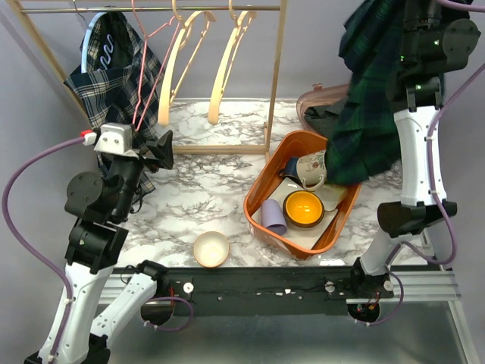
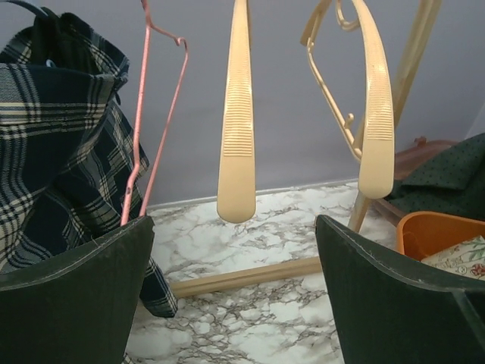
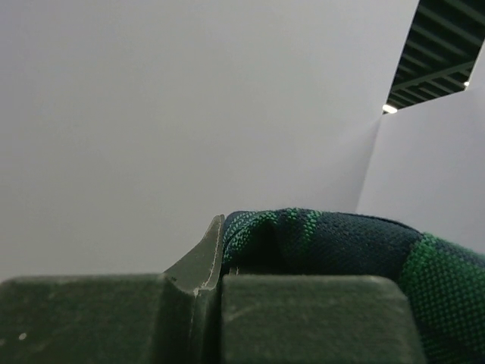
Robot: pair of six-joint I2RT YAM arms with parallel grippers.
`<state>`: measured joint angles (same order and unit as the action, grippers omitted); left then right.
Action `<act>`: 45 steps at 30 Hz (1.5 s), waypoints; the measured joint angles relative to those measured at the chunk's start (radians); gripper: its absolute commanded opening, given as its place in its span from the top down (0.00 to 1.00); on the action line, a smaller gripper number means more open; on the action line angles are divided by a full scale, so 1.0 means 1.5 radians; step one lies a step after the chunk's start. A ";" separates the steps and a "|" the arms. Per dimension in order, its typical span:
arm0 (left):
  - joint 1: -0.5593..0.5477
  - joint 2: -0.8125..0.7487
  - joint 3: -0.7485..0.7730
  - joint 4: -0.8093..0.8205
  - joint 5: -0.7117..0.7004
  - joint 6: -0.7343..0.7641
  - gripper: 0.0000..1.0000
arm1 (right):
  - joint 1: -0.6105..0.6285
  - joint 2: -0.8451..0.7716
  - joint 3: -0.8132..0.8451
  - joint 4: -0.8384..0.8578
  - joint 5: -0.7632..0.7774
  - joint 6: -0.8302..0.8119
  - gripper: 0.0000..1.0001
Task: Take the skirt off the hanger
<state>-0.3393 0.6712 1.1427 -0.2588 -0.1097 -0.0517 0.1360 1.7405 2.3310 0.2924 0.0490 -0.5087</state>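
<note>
A dark green and navy plaid skirt point(image 1: 369, 106) hangs free at the right, above the orange basket. My right gripper point(image 3: 222, 254) is shut on a fold of the skirt point(image 3: 333, 243); in the top view its fingers are out of the picture, past the top edge. No hanger shows in the skirt. My left gripper point(image 1: 161, 149) is open and empty in front of the rack. In the left wrist view point(image 2: 235, 227) it faces an empty pink wire hanger point(image 2: 151, 129) and two empty cream hangers point(image 2: 236, 136). A navy and white plaid garment point(image 1: 110, 64) hangs at the rack's left end.
The wooden rack point(image 1: 276, 72) stands at the back, with its base bar on the marble table point(image 1: 212, 197). The orange basket point(image 1: 263, 189) holds a mug, a purple cup and an orange bowl. A small bowl point(image 1: 211, 249) sits near the front edge. A brown object point(image 1: 317, 100) lies at the back right.
</note>
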 measured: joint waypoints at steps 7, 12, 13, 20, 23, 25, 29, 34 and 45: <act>0.000 -0.059 -0.016 0.042 -0.024 -0.010 0.01 | -0.047 0.074 0.049 0.027 -0.043 0.040 0.99; 0.000 -0.109 -0.049 0.070 -0.047 -0.014 0.01 | -0.067 0.104 0.054 0.054 -0.047 0.060 0.99; 0.000 -0.111 -0.050 0.072 -0.051 -0.014 0.01 | -0.069 0.106 0.045 0.058 -0.042 0.062 0.99; 0.000 -0.109 -0.052 0.078 -0.061 -0.016 0.01 | -0.070 0.106 -0.128 0.085 0.015 0.066 0.99; 0.000 -0.107 -0.052 0.079 -0.064 -0.016 0.01 | -0.073 0.107 -0.210 0.088 0.034 0.073 0.99; 0.000 -0.107 -0.052 0.079 -0.066 -0.016 0.01 | -0.081 0.115 -0.259 0.081 0.039 0.098 0.99; 0.000 -0.107 -0.053 0.079 -0.067 -0.017 0.01 | -0.110 0.169 -0.255 0.018 0.035 0.155 0.99; 0.000 -0.107 -0.053 0.080 -0.066 -0.017 0.01 | -0.146 0.247 -0.198 -0.075 -0.001 0.213 0.99; 0.000 -0.107 -0.061 0.081 -0.068 -0.019 0.01 | -0.176 0.224 -0.284 -0.162 -0.062 0.432 0.99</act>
<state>-0.3397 0.5114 1.0519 -0.1368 -0.2115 -0.0799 -0.1284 2.0762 1.9057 0.0498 -0.0437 0.1390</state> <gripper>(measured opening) 0.988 0.025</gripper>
